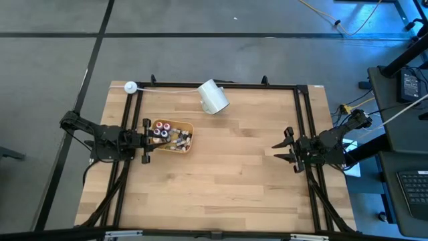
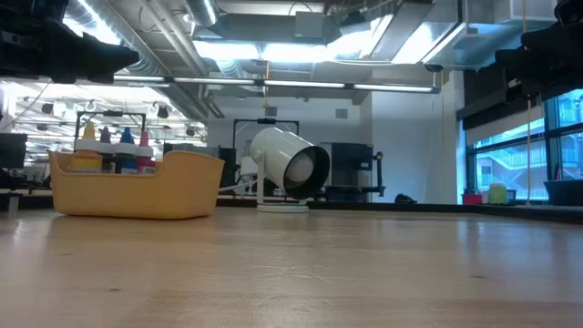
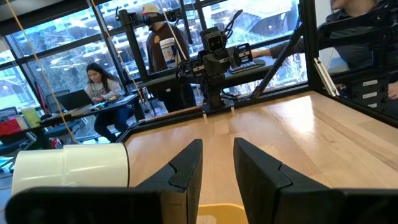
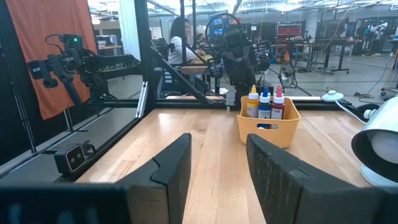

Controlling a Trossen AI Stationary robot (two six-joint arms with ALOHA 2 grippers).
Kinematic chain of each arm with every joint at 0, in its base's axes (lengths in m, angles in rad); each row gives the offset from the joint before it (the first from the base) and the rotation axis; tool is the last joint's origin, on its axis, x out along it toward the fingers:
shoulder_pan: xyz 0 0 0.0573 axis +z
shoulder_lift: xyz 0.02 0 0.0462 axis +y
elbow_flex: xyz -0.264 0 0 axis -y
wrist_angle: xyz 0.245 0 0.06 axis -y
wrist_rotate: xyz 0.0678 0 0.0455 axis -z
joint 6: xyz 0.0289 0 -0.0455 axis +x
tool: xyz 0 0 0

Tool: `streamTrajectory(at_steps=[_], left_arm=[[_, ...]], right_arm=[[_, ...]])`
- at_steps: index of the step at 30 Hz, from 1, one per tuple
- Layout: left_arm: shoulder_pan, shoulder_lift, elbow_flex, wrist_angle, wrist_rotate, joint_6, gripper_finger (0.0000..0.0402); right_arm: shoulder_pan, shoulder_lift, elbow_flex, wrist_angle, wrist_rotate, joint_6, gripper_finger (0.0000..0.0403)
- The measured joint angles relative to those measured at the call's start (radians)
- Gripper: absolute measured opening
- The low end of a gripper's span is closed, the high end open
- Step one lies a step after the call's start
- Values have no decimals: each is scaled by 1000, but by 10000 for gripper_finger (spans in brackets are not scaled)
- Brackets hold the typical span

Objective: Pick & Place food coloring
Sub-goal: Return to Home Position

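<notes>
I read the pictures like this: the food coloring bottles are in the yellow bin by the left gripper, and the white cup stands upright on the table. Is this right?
Not quite. The white thing is a lamp, not a cup, as the low view shows. The rest holds: the food coloring bottles are in the yellow bin by the left gripper.

The wooden table [image 1: 221,181] carries a yellow bin [image 2: 137,196] and a white lamp standing on its base

Food coloring bottles [image 1: 164,132] in the tray [image 1: 180,123], left on the table [image 1: 227,181]; lamp [image 1: 214,98] behind it, apparently apart.
</notes>
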Motion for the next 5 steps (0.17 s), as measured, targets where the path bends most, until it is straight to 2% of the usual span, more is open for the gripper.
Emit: streamTrajectory(at_steps=[5], left_arm=[[0, 0, 0, 0, 0, 0, 88]], right_arm=[[0, 0, 0, 0, 0, 0, 156]])
